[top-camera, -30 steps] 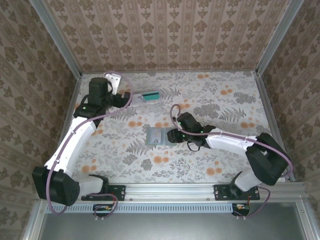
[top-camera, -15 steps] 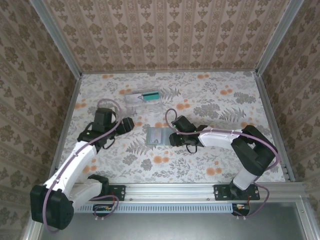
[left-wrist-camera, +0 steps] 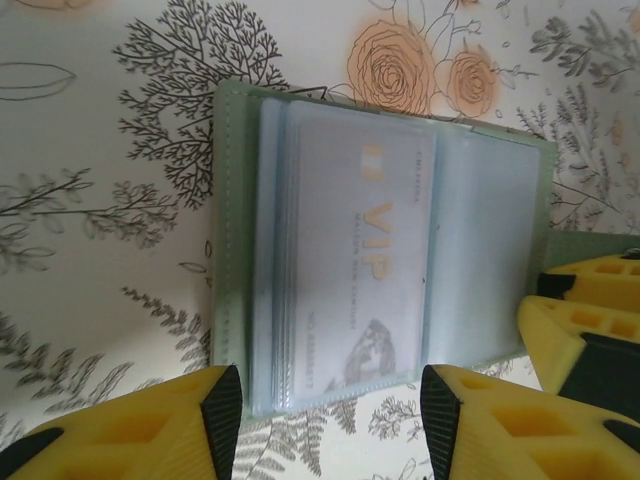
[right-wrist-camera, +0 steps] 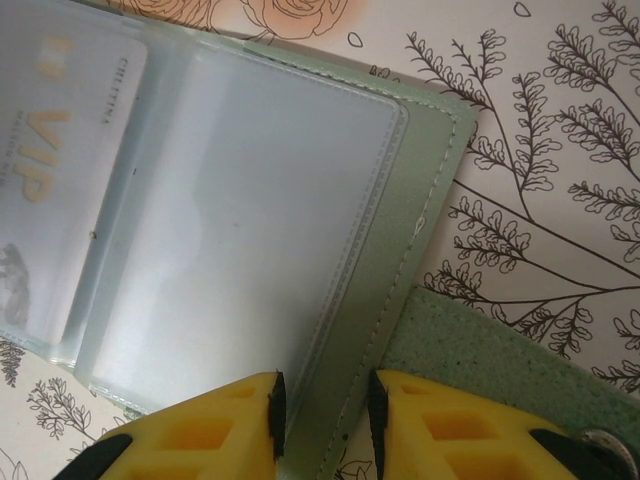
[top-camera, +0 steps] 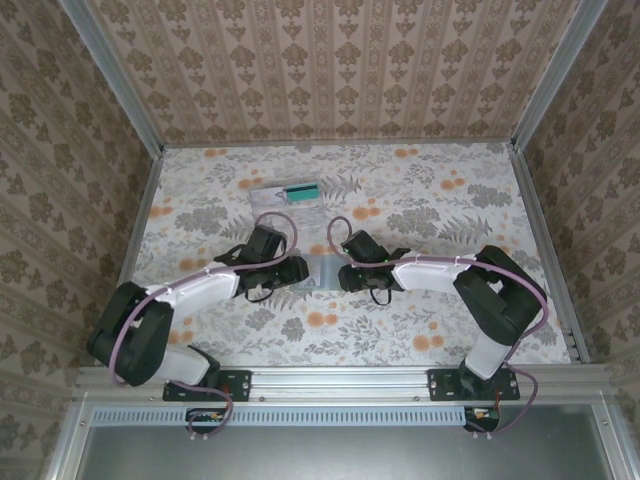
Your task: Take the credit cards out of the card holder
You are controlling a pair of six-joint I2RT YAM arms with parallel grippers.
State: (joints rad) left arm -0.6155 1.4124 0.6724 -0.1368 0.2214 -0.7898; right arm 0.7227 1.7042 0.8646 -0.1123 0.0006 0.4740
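Left gripper (top-camera: 298, 270) reached card holder (top-camera: 322, 271) on floral table (top-camera: 430, 200).

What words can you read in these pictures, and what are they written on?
"VIP": big gold letters on the pale card, tucked under a clear sleeve in the green card holder.
Small print lines next to "VIP" on that card: too blurred to read.
Row of digits on the same card: too blurred to read.
Nothing else has writing that can be read.
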